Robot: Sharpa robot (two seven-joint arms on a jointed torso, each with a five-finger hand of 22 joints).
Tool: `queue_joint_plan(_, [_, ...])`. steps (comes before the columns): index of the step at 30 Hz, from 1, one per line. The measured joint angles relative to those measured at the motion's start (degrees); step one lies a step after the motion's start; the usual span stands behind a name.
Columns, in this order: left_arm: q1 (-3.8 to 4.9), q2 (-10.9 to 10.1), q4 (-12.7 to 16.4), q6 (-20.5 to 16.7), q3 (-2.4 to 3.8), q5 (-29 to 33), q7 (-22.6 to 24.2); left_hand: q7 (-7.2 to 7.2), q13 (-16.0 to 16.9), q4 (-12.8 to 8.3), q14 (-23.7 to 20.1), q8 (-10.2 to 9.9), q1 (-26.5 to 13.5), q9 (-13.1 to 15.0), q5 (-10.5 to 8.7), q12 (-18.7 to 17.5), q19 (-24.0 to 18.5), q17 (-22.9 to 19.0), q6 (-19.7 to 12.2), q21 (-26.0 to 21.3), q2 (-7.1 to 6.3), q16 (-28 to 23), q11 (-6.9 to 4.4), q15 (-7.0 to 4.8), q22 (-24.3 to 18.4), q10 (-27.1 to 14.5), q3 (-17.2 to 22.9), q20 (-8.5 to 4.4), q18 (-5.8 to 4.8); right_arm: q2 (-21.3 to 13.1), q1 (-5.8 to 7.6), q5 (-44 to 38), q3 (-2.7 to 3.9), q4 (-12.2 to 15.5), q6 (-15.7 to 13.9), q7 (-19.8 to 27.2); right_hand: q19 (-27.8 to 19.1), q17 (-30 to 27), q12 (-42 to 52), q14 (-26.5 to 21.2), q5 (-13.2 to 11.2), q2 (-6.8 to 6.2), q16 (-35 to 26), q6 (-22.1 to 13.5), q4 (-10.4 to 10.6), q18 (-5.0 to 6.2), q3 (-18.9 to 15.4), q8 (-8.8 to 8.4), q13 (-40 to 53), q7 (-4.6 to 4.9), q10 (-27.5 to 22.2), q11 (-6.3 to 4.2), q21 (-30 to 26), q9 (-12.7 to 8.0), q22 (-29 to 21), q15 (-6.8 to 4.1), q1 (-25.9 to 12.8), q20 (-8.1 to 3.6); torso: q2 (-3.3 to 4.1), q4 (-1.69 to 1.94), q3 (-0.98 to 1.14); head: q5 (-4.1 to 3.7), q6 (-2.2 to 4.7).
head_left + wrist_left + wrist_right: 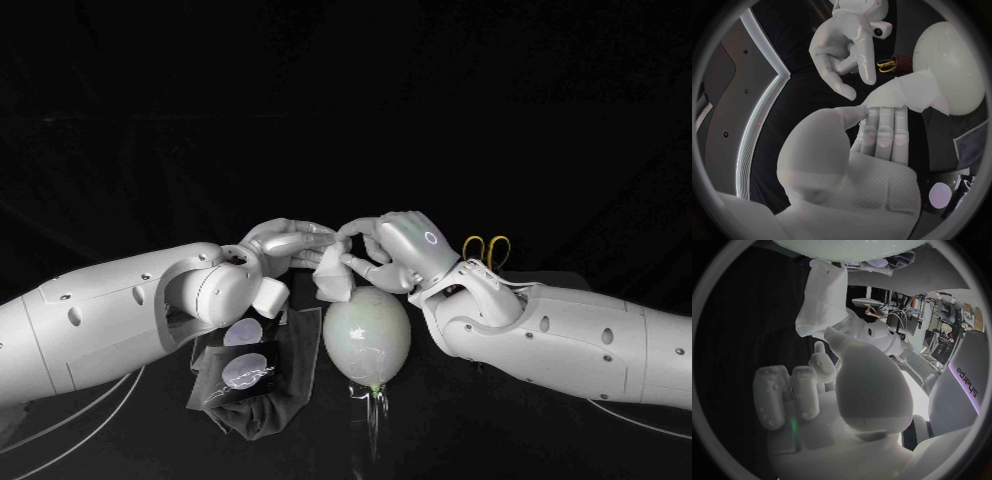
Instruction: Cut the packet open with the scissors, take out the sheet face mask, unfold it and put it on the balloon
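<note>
- The folded sheet face mask is pinched in the left hand, just above the balloon.
- The right hand is seen beside it, fingers apart, nothing gripped.
- The scissors are laid behind the right arm.
- The packet is laid beside the balloon; its print cannot be read.

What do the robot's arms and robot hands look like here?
Both the left arm and right arm have smooth white rounded shells dotted with small dark holes. Thin pale cables loop beneath them. The left robot hand and right robot hand are silver and many-fingered; the right carries a small ring mark.
</note>
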Motion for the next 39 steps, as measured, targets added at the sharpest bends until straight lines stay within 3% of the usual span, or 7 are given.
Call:
queue_joint_plan(10, [0.00,0.11,0.17,0.08,0.00,0.41,0.05,-0.29,0.07,0.15,0.81,0.33,0.06,0.00,0.00,0.29,0.64,0.30,-0.30,-0.23,0.10,0.10,-0.19,-0.19,-0.27,0.80,-0.15,-0.23,-0.10,0.93,-0.04,0.11,0.00,-0.61,0.55,0.03,-0.20,0.04,0.00,0.00,0.00,0.03,-0.03,0.45,0.26,0.00,0.26,0.00,-0.08,-0.11,0.20,-0.20,-0.01,-0.08,-0.04,0.01,-0.03,-0.19,0.02,0.09,-0.03,-0.04,-0.06])
queue_joint_plan(20, [0.00,0.12,0.33,0.31,0.00,1.70,0.37,-0.39,0.11,0.71,1.25,0.74,-0.40,0.01,0.00,0.30,1.05,0.68,-0.41,-0.66,0.55,0.44,-0.30,-0.45,-0.57,1.35,-0.24,-0.23,-0.12,0.88,-0.06,0.24,0.00,-0.80,1.23,0.10,-0.05,0.04,0.21,0.01,0.00,1.92,0.19,1.94,0.72,0.00,0.72,0.52,0.02,-0.59,0.41,-0.41,0.06,-0.09,-0.02,-0.42,0.66,-0.36,-0.01,0.03,-0.04,0.09,-0.11])
queue_joint_plan(39, [-0.04,-0.04,0.33,1.45,-0.02,3.63,0.74,-0.67,0.19,1.20,1.73,1.34,-0.66,0.01,0.00,0.05,1.66,1.21,-0.72,-1.05,0.75,0.49,-0.30,-0.49,-0.91,2.13,-0.07,-0.44,-0.40,0.42,-0.03,0.47,0.03,-0.91,1.90,0.24,-0.02,0.00,0.22,0.00,0.00,1.91,0.18,2.34,0.70,0.00,1.05,0.73,-0.02,-0.58,0.62,-0.61,0.20,-0.08,0.00,-0.41,0.66,-0.43,-0.02,-0.01,0.01,-0.04,-0.21])
